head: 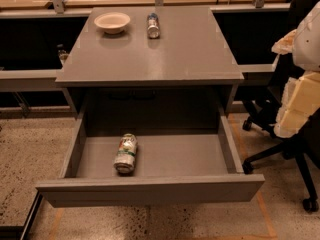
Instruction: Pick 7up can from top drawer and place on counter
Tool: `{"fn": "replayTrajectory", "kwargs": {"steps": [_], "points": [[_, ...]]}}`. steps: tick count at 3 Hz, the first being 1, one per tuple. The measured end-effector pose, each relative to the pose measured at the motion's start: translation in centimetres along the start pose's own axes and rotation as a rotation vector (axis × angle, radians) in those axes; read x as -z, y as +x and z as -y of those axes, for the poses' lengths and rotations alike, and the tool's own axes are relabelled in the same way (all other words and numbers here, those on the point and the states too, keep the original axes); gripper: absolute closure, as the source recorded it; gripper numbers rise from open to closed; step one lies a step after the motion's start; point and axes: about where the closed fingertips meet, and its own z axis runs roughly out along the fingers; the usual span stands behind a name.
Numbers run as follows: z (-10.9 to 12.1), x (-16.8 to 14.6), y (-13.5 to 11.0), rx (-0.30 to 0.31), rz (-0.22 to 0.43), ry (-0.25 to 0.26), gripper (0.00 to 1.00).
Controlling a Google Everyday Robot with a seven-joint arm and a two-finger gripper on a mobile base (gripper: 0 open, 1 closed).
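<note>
7up can (125,153) lies on its side in the open top drawer (150,190), left of middle, long axis roughly front-to-back, one silver end toward the front panel. My gripper (296,101) sits at the right edge, well apart. The can is left of it and lower. Its fingers, apart or together, I cannot tell. Label is white and green, no lettering readable. Dark can (153,25) and bowl (112,22) stand on the surface (175,54).

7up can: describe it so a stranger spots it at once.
Find the grey counter, then the open top drawer below it. The 7up can lies on its side on the drawer floor, left of centre, far from the robot's hand at the right edge. It is white and green, unlike the darker blue can beside the bowl on top.
</note>
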Motion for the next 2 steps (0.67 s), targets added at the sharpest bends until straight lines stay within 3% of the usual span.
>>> {"fn": "replayTrajectory", "kwargs": {"steps": [1,2], "points": [[0.0,0.0,0.0,0.0,0.0,0.0,0.0],[0.5,-1.3,-2.3,0.059,0.036,-0.006,0.0]]}}
